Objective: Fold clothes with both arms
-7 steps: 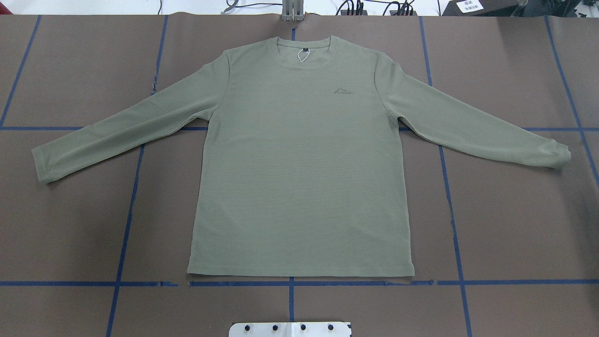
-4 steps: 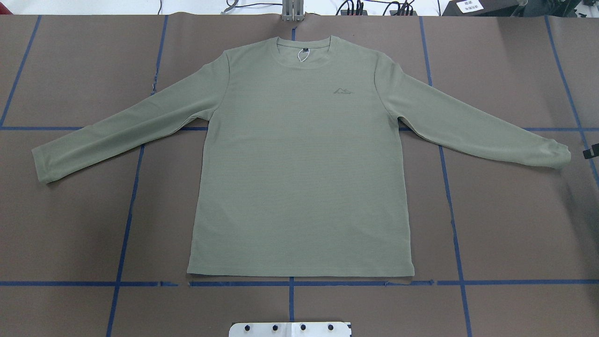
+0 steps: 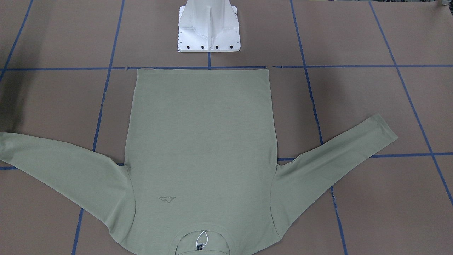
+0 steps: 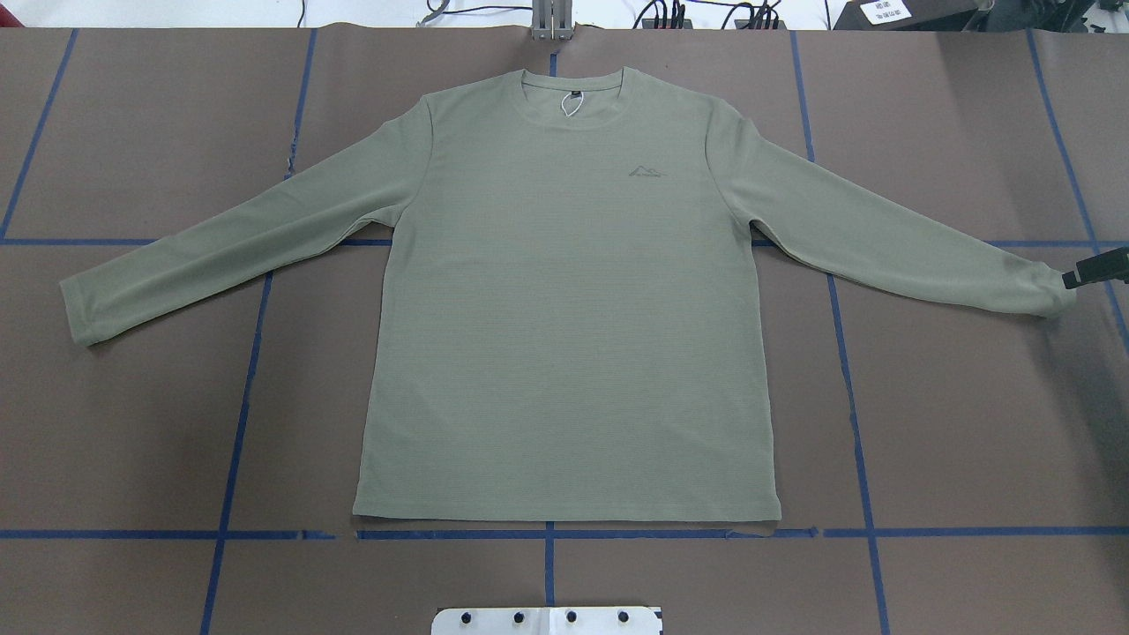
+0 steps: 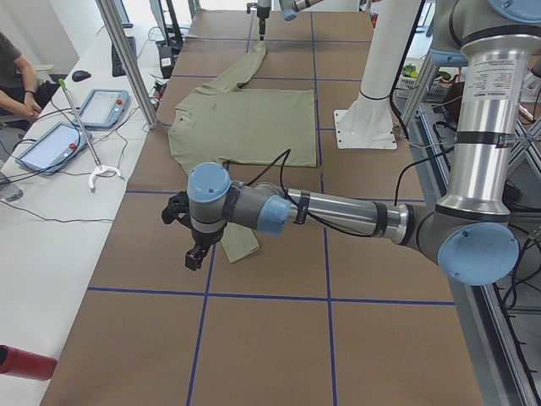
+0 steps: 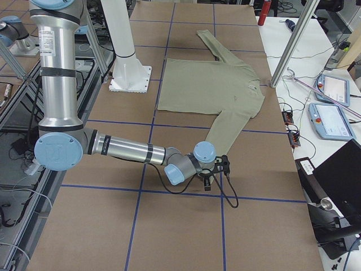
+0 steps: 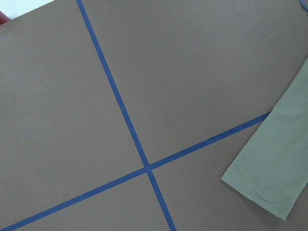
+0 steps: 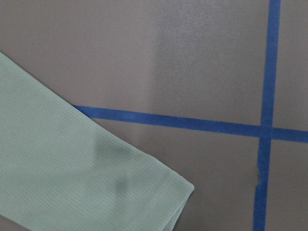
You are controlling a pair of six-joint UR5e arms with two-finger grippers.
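The clothes are one sage-green long-sleeved shirt (image 4: 564,300) lying flat and face up, sleeves spread, neck toward the far edge; it also shows in the front view (image 3: 201,141). My right gripper (image 4: 1094,268) pokes in at the overhead view's right edge as a black tip just beside the right cuff (image 4: 1050,295); I cannot tell how its jaws stand. It hovers low by that cuff (image 6: 210,148) in the right side view. My left gripper (image 5: 196,254) hangs above the table next to the left cuff (image 5: 241,245); I cannot tell whether it is open or shut. Both wrist views show a cuff but no fingers.
The brown table carries a blue tape grid (image 4: 847,370). The white pedestal base (image 3: 208,32) stands at the shirt's hem side. A seated person (image 5: 13,85) and teach pendants (image 5: 106,106) are at a side desk, with metal posts (image 5: 127,59) along the table edge.
The right gripper's black tip has come in from the right edge and moved up to the right cuff. The shirt has not moved.
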